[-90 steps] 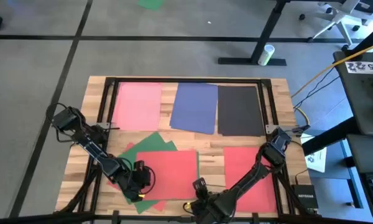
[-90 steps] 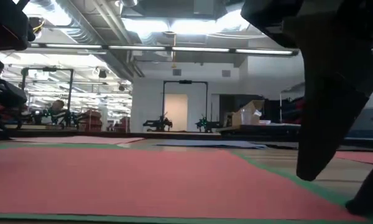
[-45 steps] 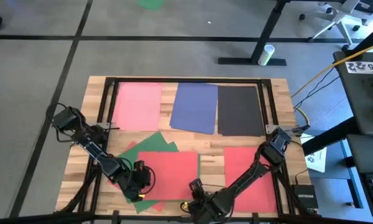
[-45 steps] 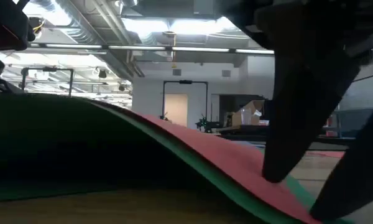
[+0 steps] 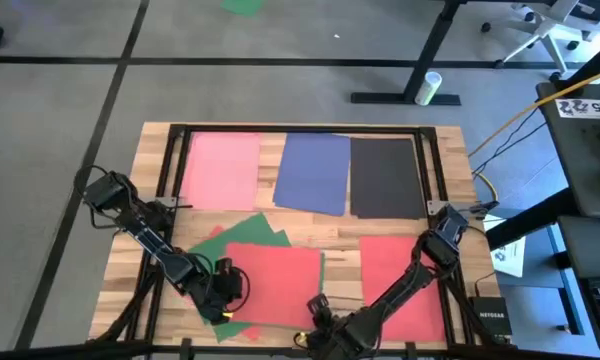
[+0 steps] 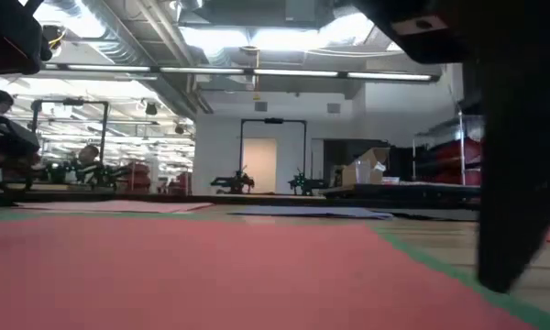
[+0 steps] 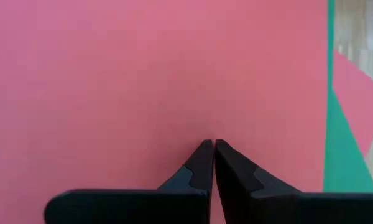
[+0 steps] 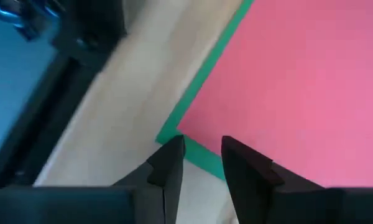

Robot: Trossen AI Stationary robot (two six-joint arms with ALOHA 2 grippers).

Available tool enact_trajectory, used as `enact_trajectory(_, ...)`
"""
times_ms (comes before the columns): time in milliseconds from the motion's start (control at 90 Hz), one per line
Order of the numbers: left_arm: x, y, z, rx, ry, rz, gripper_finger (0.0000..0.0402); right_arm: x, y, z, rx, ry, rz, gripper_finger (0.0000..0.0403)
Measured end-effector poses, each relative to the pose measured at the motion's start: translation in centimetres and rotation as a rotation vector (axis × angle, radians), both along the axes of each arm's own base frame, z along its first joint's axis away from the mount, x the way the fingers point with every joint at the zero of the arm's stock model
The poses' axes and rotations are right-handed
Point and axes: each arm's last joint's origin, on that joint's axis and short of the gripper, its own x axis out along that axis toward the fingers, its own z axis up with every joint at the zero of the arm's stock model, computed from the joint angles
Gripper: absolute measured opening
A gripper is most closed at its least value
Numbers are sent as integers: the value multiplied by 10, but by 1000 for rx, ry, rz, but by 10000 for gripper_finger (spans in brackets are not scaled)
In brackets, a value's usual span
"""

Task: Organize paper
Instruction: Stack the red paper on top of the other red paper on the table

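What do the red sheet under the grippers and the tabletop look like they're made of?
The red sheet looks like matte construction paper: thin, flat, evenly coloured and without gloss, lying on a green sheet. The table appears to be pale wood in butcher-block style, with visible plank lines and grain, though it could be a laminate.

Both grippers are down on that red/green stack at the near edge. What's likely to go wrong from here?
1. The right gripper is open at the stack's corner, where the green sheet sticks out past the red sheet. It may pinch only one sheet and split the pair.
2. The left gripper is shut, tips on the red sheet. Pushing could slide red over green, or buckle it.
3. More green sheets lie skewed beneath; dragging may skew them further.
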Motion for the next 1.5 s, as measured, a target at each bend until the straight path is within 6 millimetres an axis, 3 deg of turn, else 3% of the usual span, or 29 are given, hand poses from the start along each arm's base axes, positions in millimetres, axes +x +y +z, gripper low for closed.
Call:
enact_trajectory(400, 0, 0, 0, 0, 0, 0, 0, 4, 5, 4, 41, -53, -8, 101)
enact_trajectory(922, 0, 0, 0, 0, 0, 0, 0, 1, 0, -8, 15, -53, 1, 101)
enact_trajectory(1311, 0, 0, 0, -1, -1, 1, 0, 5, -4, -7, -121, -191, -51, 101)
enact_trajectory(1500, 0, 0, 0, -2, -1, 1, 0, 5, -4, -7, -107, -182, -52, 101)
